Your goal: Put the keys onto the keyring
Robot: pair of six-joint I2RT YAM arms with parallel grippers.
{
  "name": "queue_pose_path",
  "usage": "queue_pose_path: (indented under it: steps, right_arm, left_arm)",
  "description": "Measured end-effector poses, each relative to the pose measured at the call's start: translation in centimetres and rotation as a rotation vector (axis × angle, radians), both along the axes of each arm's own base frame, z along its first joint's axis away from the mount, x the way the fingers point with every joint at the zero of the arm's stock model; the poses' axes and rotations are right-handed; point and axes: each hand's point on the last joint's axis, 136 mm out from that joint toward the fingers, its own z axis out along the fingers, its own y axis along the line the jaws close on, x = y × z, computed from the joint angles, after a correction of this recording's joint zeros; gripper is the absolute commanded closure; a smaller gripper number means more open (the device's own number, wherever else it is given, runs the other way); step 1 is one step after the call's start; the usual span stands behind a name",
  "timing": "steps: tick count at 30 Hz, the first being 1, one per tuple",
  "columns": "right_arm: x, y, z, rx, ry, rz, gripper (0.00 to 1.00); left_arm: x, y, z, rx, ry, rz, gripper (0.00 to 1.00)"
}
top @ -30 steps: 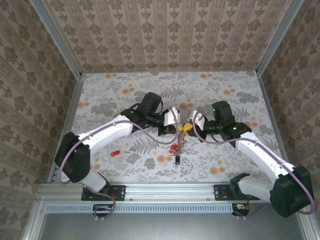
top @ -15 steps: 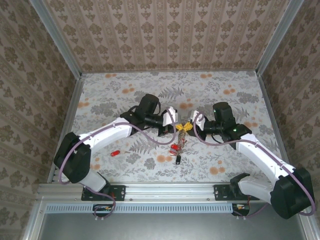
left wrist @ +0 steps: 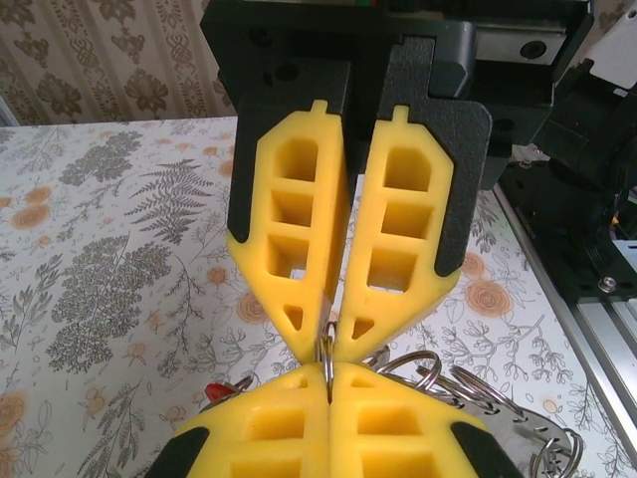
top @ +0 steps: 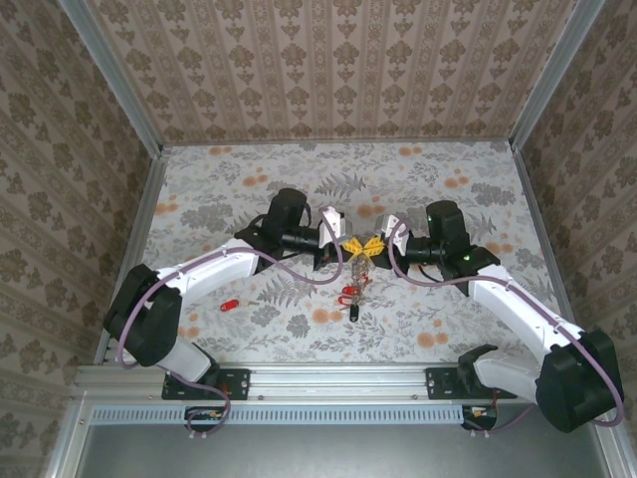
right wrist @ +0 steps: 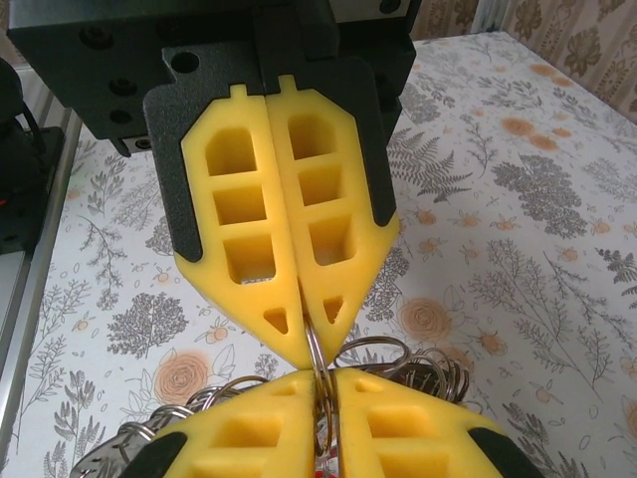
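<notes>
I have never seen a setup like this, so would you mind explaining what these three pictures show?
Two robot arms stand bolted at the near edge of a flowered table. One picture looks down from above; the other two come from cameras on each wrist, looking along yellow fingers. In the overhead view the left hand and right hand meet tip to tip. Both pinch one thin wire ring from a bunch of rings with keys. A loose red key lies on the table.
</notes>
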Motion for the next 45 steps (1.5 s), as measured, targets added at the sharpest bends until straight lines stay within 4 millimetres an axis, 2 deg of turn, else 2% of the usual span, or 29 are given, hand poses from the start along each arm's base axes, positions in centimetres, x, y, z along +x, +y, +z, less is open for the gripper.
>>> queue_pose_path:
  steps: [3,5,8,10,14,18,24,38,41,45]
  right_arm:
    - [0.0,0.0,0.0,0.007,0.005,0.006,0.91]
    - [0.0,0.0,-0.1,0.011,0.012,0.007,1.0]
    - [0.0,0.1,0.0,0.018,0.019,0.012,1.0]
    - [-0.1,0.1,-0.1,0.018,0.021,0.014,1.0]
    - [-0.3,0.0,-0.5,0.003,0.038,0.016,1.0]
    - [-0.8,-0.2,-1.4,-0.034,0.061,0.017,1.0]
    - [-1.1,0.0,-1.3,-0.066,0.049,0.03,1.0]
    - [-1.1,-0.1,-0.9,-0.074,0.028,0.018,1.0]
    - [-1.1,-0.1,-0.7,-0.07,0.022,0.018,1.0]
    - [-1.1,0.0,-0.4,-0.065,0.015,0.017,1.0]
  left_arm:
    - [0.1,0.0,0.1,-0.007,0.001,0.002,1.0]
    - [0.1,0.1,0.1,-0.007,0.003,0.004,1.0]
    - [0.2,0.1,0.1,-0.007,0.003,0.005,1.0]
    - [0.1,0.1,-0.1,-0.002,0.003,0.006,0.91]
    - [-0.1,0.3,-0.5,0.033,-0.015,0.002,0.82]
    - [0.0,0.3,-0.4,0.076,-0.045,0.007,0.78]
    - [0.2,0.2,0.7,0.113,-0.079,0.005,0.73]
    - [-0.5,0.3,-0.7,0.164,-0.057,-0.026,0.73]
    - [-0.4,0.2,-0.9,0.178,-0.051,-0.031,0.75]
    - [-0.2,-0.2,-1.3,0.196,-0.052,-0.043,0.83]
